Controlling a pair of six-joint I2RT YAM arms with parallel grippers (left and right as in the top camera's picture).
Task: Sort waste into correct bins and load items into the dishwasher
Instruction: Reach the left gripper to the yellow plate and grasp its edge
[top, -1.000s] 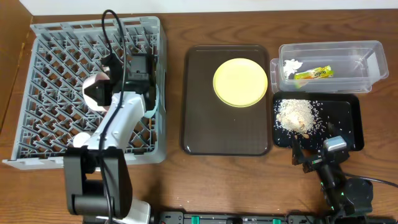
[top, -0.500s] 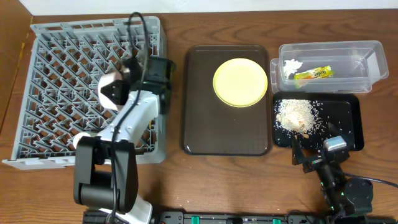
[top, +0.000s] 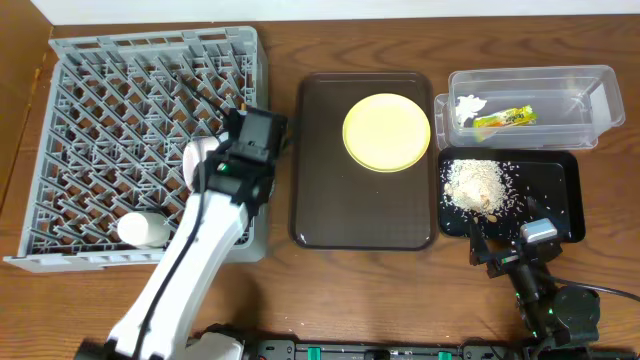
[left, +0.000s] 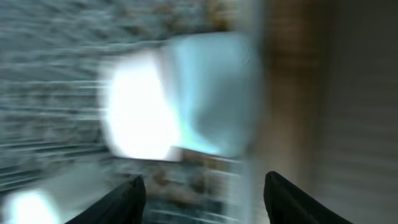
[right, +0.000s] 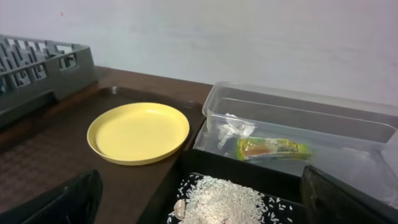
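Rack (top: 100, 110) sharp overhead, blurred left-wrist.

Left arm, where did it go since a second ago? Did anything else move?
The left end effector swung right across the dish rack to its right edge, next to the brown tray, and looks open. The right end effector, yellow plate, wrapper, tissue and rice stayed put.
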